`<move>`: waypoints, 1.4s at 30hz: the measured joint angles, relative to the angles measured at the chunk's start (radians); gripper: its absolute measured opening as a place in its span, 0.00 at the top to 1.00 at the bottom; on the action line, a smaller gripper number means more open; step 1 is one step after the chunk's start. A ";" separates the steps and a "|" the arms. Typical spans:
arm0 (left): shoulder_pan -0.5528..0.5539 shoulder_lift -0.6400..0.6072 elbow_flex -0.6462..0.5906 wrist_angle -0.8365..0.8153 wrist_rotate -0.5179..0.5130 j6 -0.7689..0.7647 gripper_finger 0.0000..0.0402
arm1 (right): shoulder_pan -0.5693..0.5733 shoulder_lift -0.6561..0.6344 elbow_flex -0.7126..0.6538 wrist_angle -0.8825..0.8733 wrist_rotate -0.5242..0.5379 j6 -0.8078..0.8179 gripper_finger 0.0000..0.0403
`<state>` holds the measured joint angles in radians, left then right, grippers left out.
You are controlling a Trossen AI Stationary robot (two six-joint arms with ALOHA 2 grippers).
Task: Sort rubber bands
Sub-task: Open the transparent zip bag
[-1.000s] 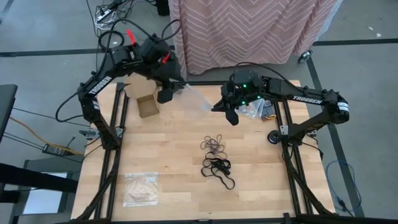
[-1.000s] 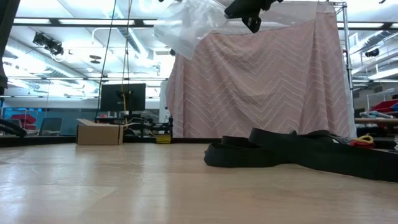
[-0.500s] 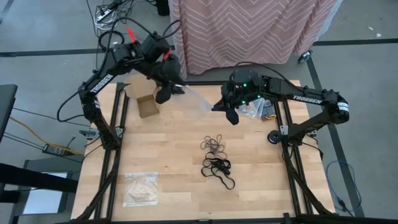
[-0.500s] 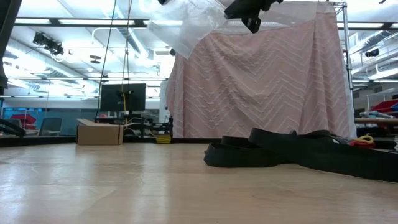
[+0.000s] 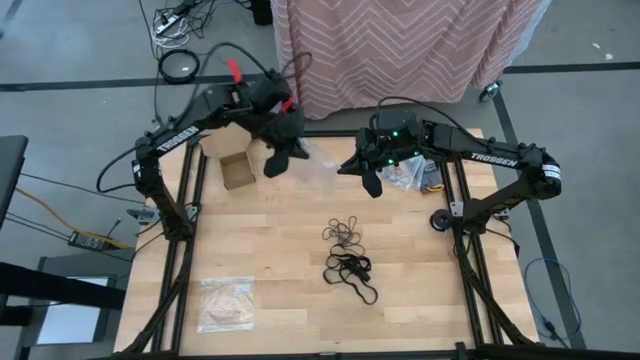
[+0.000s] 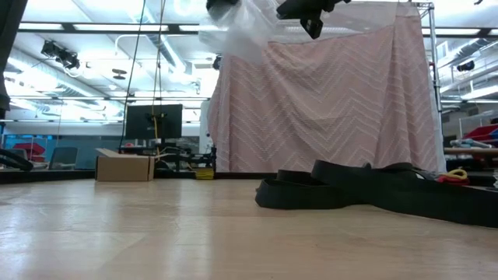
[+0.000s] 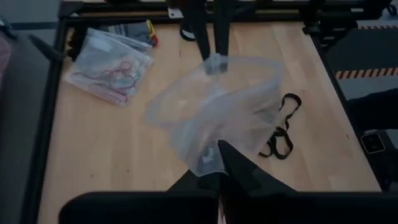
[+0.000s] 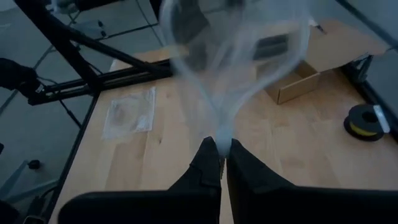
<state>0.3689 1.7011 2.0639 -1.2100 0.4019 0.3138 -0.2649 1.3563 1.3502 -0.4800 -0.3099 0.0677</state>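
Observation:
A clear plastic bag (image 5: 322,165) hangs in the air over the table's far middle, between my two grippers. My left gripper (image 5: 300,154) is shut on one end of it and my right gripper (image 5: 346,168) on the other. In the low view the bag (image 6: 241,35) hangs high above the tabletop. Small tan-brown rubber bands (image 5: 345,235) lie in a loose pile on the middle of the table. Larger black rubber bands (image 5: 350,272) lie just nearer, also seen in the left wrist view (image 7: 281,127). My left gripper pinches the bag's crumpled edge (image 7: 204,163) between its two fingers, slanting down from the table's left. The bag is lifted clear and spreads away from the fingers. My right gripper pinches the bag's opposite edge (image 8: 221,134) between its two fingertips, coming from the table's right; the film fans out loosely beyond them, clear of the table.
An open cardboard box (image 5: 235,170) stands at the far left. A clear bag with tan bands (image 5: 225,302) lies near the front left. Another clear bag with red bands (image 7: 112,65) lies at the far right, beside the right arm.
My left gripper has moved down and toward the table's right edge, closer to my right gripper. The bag between them has bunched up and hangs shorter than before. My right gripper has kept still.

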 joint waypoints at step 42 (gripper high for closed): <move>-0.093 0.029 -0.353 0.386 -0.043 -0.157 1.00 | 0.019 0.197 0.000 0.090 -0.113 0.043 1.00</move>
<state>0.2757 1.7306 1.7111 -0.8243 0.3585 0.1563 -0.2462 1.5536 1.3499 -0.3904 -0.4232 0.1108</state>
